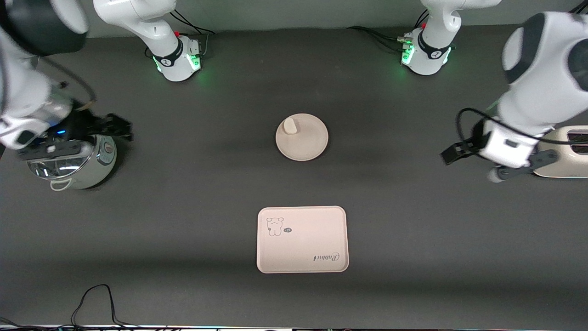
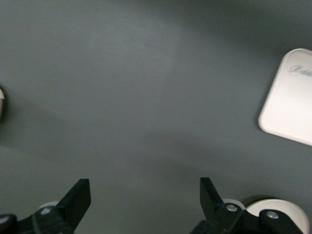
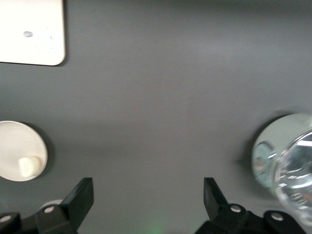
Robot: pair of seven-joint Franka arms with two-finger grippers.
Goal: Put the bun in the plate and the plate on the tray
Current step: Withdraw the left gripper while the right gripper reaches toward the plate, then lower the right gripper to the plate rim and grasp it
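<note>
Lying nearest the front camera on the dark grey tabletop [image 1: 183,230] is the tray [image 1: 302,239], a cream rectangle with rounded corners, a small cartoon animal at one corner and "Rabbit" in script at another. Nothing rests on it. Farther from the camera, well apart from the tray and near the middle of the tabletop, sits the plate [image 1: 305,142], round, plain and cream-beige. The bun [image 1: 290,126], a small off-white stub, already lies in the plate near its rim.

At the left arm's end of the tabletop, the left hand [image 1: 448,154] hovers over bare surface beside a white toaster [image 1: 567,154], its fingers [image 2: 78,197] spread wide and grasping nothing. At the right arm's end, the right hand [image 1: 117,126] hangs over a shiny round cooker [image 1: 73,163], its fingers [image 3: 80,197] likewise released and empty.
</note>
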